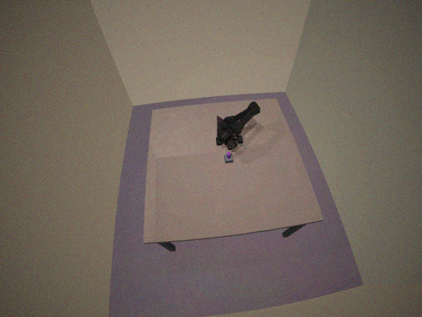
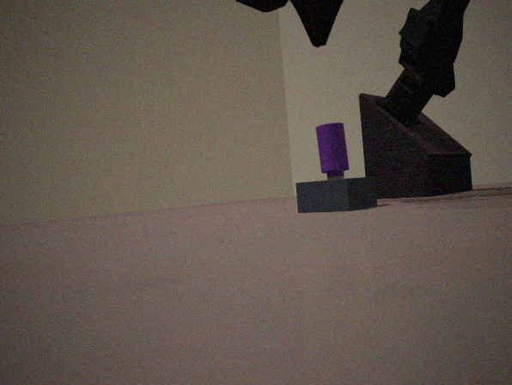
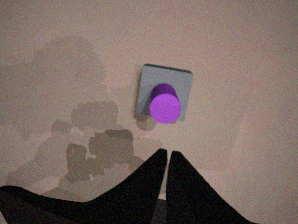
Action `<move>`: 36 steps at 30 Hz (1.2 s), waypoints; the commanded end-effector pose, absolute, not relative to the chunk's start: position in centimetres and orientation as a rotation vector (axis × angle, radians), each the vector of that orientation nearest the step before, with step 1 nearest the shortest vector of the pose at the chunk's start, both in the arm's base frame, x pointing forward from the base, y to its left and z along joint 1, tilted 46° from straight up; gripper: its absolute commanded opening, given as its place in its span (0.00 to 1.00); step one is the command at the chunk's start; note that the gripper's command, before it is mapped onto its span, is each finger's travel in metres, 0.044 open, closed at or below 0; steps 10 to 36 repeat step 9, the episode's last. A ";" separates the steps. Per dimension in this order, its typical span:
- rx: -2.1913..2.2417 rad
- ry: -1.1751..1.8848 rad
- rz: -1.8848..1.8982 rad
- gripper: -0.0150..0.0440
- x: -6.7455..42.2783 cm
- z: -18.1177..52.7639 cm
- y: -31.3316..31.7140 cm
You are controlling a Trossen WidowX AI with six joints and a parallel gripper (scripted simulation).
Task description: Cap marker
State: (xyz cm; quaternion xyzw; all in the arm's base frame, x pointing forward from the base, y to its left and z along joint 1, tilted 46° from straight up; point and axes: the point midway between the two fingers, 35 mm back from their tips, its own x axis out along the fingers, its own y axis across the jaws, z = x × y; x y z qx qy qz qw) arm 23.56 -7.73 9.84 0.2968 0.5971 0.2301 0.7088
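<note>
The purple cap sits on the marker, which stands upright in the grey holder block. Only a short grey piece of marker shows between cap and block. My gripper is shut with nothing between its fingers. It hangs well above the cap, apart from it, and slightly towards the arm's base. In the top view the gripper is just behind the block.
The arm's dark wedge-shaped base stands right behind the holder block. The table stretches wide towards the front. Its edges are far from the block.
</note>
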 end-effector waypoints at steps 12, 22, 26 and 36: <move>0.654 1.331 0.517 0.74 23.4 10.1 -7.9; 0.654 1.331 0.517 0.74 23.4 10.1 -7.9; 0.654 1.331 0.517 0.74 23.4 10.1 -7.9; 0.654 1.331 0.517 0.74 23.4 10.1 -7.9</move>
